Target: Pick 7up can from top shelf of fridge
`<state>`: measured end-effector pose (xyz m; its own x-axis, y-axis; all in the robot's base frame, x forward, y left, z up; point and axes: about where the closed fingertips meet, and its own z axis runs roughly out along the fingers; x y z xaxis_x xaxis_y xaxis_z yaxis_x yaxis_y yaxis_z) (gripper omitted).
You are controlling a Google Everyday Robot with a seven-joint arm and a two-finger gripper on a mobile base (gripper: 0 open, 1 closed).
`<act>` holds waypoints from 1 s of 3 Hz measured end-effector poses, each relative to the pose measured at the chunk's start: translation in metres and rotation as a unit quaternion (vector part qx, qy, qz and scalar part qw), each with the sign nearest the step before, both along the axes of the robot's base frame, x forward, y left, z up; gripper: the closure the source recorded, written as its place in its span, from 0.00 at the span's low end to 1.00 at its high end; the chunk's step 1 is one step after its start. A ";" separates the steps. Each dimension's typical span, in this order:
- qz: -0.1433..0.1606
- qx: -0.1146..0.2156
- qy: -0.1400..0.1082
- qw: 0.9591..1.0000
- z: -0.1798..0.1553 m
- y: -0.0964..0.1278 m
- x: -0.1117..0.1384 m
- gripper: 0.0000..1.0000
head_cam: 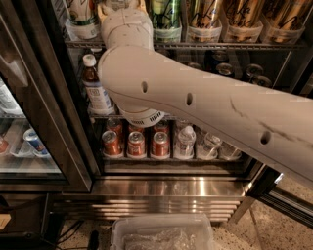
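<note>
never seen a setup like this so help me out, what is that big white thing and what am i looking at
The big white tube is a robot's arm, reaching into a fridge. There is one camera view, facing the shelves. The top shelf holds tall cans: a whitish 7up can at the left, a dark green can, then gold cans. Below stand a brown bottle and red cans. The claw is out of view above the picture's top edge, so what it holds cannot be seen.
</note>
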<state>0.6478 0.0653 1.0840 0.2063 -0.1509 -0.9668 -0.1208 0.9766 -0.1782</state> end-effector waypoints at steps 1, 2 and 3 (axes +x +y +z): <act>0.010 0.009 -0.022 1.000 0.011 0.001 -0.004 1.00; 0.015 0.019 -0.049 0.998 0.026 0.000 -0.010 1.00; 0.013 0.030 -0.072 0.997 0.043 -0.006 -0.015 1.00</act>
